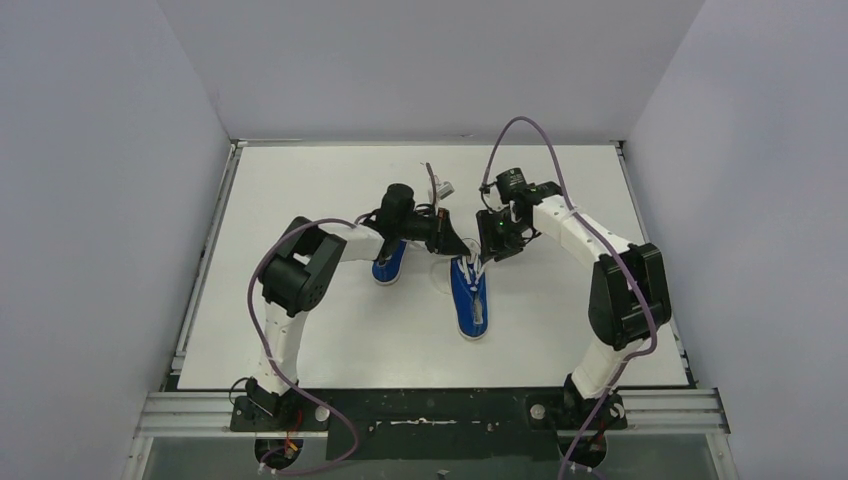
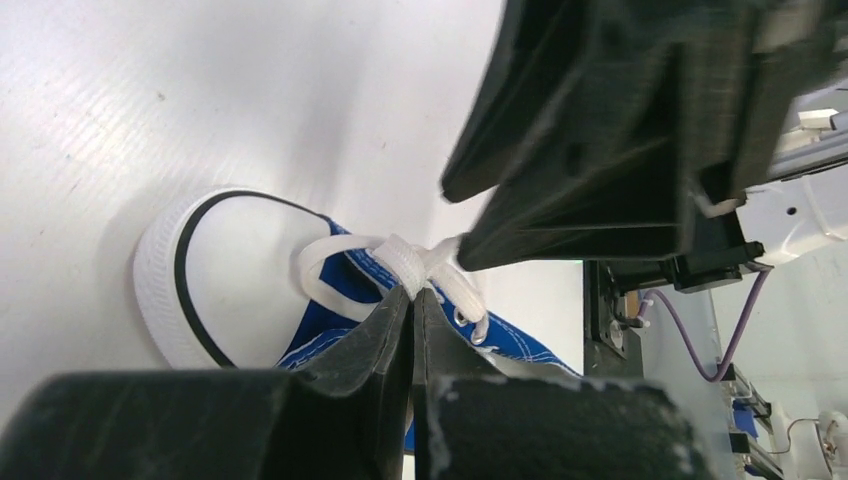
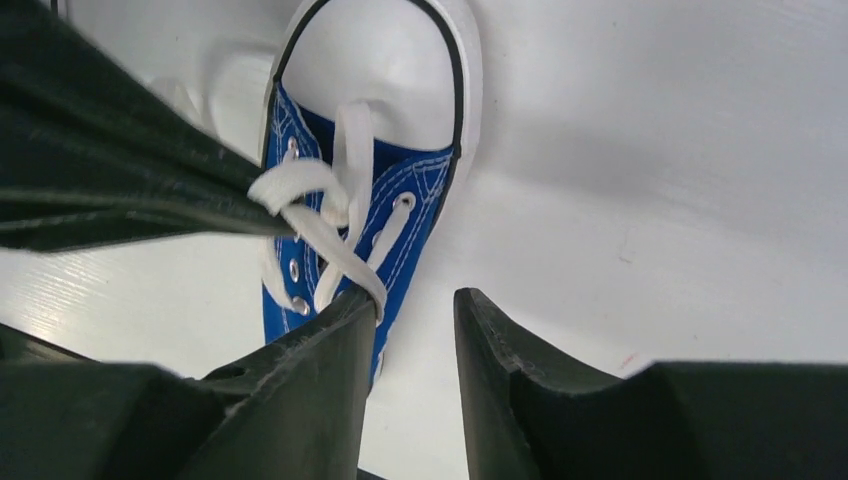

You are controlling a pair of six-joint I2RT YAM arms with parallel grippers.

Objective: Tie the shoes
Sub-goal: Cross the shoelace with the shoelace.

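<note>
Two blue shoes sit on the table [image 1: 330, 340]: one shoe [image 1: 470, 300] beneath both pincers, the other shoe [image 1: 388, 268] just beside it. The left pincer [image 2: 412, 300] is clamped on a white lace [image 2: 400, 262]. The right pincer [image 3: 415, 305] stands partly open, gripping nothing.

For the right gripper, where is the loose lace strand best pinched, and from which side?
Pinch the lace strand where it lifts off the shoe, coming from above at the toe end; the left gripper holds it raised, likely leaving room.
</note>
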